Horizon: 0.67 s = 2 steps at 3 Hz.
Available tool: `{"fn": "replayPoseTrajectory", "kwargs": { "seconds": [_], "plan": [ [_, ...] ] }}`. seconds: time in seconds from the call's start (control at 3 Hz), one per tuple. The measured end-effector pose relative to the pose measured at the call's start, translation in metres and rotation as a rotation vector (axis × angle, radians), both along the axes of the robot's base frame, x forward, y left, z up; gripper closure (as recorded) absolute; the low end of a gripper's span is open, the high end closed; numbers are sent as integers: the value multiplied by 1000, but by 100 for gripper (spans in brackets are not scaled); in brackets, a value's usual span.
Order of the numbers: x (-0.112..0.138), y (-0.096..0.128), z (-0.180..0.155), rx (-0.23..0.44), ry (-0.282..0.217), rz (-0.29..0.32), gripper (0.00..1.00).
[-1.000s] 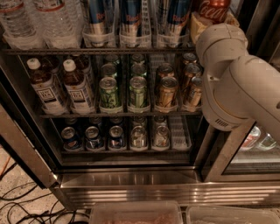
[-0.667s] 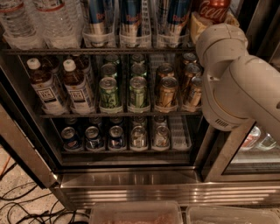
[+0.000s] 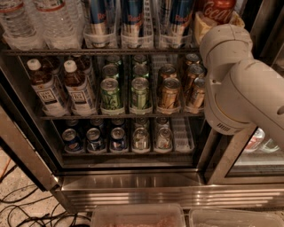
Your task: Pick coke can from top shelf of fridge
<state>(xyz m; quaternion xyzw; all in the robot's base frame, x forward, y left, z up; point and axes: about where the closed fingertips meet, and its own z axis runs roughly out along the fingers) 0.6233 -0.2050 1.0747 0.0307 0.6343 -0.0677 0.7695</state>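
The coke can [image 3: 218, 8], red with white script, stands at the right end of the top shelf [image 3: 66, 52] of the fridge [image 3: 133, 182], cut off by the frame's upper edge. My gripper [image 3: 219, 22] is at the can, with tan parts showing on both sides of it. My white arm [image 3: 239, 88] comes in from the right and hides the can's lower half and the shelf's right end.
Red Bull cans [image 3: 133, 13] in clear lane trays and water bottles [image 3: 53, 17] fill the rest of the top shelf. Below are tea bottles [image 3: 80, 91], green cans [image 3: 111, 93], gold cans [image 3: 168, 93] and lower cans [image 3: 117, 138]. Cables [image 3: 22, 208] lie on the floor at left.
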Motion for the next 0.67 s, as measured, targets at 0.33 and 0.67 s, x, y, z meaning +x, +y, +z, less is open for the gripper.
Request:
{"fn": "replayPoseTrajectory", "kwargs": {
  "seconds": [0.33, 0.67],
  "plan": [
    [-5, 0, 7, -4, -15, 3, 100],
    [-17, 1, 21, -8, -49, 15, 100]
  ]
}}
